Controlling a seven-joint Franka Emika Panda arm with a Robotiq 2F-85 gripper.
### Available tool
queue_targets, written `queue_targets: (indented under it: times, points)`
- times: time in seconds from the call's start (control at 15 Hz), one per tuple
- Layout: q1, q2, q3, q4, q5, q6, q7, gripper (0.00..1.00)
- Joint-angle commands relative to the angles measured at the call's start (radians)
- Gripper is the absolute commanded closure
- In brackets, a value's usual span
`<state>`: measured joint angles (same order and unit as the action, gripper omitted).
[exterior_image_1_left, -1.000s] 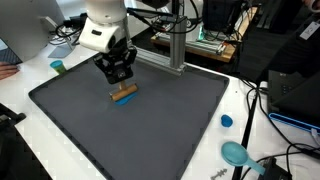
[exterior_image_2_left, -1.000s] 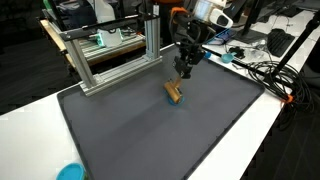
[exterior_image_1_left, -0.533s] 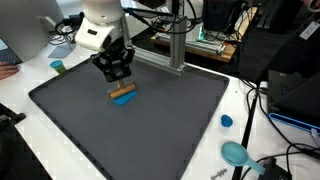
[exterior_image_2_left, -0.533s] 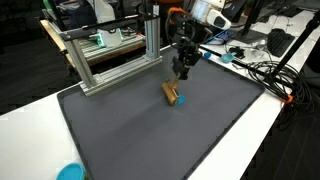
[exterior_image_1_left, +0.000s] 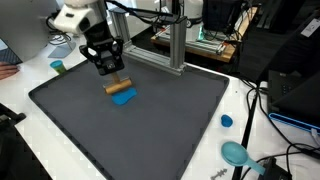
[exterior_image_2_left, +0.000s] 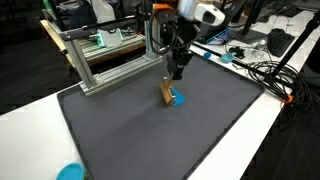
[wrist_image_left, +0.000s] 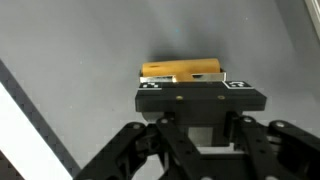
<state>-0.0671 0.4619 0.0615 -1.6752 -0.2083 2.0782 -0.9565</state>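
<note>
One roller (exterior_image_1_left: 117, 86) raised off blue piece (exterior_image_1_left: 125, 98), pinched in gripper (exterior_image_1_left: 111, 77) (jaws narrow), shifted toward mat's (exterior_image_1_left: 180, 125) rear edge.

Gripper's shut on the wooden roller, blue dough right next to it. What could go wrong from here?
1. The gripper seems to pinch the wooden roller near its middle; it could twist or slip out.
2. The blue dough lies close beside it; a low pass may knock it.
3. The aluminium frame stands close behind the arm.
</note>
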Motion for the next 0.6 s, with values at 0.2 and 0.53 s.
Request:
queue_targets:
  times: [0.2,0.53]
  points:
    - [-0.027,-0.314,0.026,-0.078,0.185,-0.046,-0.119,0.78]
    - [0.000,-0.426,-0.005,-0.083,0.241,-0.150,-0.003,0.78]
